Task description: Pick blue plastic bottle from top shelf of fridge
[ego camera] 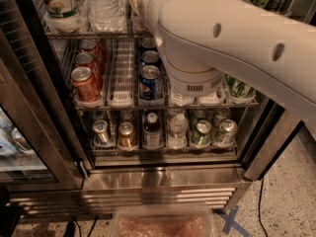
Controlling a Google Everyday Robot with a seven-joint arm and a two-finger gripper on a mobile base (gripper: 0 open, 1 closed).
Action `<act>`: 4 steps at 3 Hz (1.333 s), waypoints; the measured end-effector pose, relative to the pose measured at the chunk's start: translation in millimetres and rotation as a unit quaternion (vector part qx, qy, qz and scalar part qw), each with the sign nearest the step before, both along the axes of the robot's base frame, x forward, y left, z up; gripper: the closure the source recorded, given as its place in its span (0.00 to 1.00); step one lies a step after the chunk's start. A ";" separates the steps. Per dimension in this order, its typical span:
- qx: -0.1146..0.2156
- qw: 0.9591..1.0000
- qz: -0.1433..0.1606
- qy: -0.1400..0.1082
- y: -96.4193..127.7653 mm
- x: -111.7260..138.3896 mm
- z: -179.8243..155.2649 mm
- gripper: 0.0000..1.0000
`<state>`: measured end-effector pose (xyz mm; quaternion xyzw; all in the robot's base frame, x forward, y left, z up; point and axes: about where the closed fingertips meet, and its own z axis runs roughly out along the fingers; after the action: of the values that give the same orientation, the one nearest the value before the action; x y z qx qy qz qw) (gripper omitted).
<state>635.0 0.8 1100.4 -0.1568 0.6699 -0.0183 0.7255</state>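
Note:
The fridge (163,179) stands open in front of me, with a louvred steel base. My big white arm (217,38) reaches from the right, across the racks, up to the top shelf (89,33). My gripper is hidden behind the arm's end at the top edge of the view, so it does not show. The blue plastic bottle is hidden behind the arm. On the top shelf I see only the green-and-white 7UP bottle (61,1) and a ribbed clear water bottle (104,4) to the left of the arm.
Red cans (86,83) and Pepsi cans (150,80) stand on the middle rack. Green-and-white cans (239,89) stand at its right. Cans and small bottles (152,130) line the lower rack. The dark door frame (34,112) is at left. A clear bin (163,222) and blue tape cross (229,221) lie on the floor.

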 end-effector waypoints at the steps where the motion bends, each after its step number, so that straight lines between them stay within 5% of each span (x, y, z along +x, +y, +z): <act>1: 0.007 1.000 0.008 -0.003 -0.3 -7.5 6.3 1.00; 4: 0.029 0.999 0.031 -0.007 -2.0 -17.4 15.6 1.00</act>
<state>617.6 -1.2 1115.9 -0.1557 0.6601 0.0226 0.7345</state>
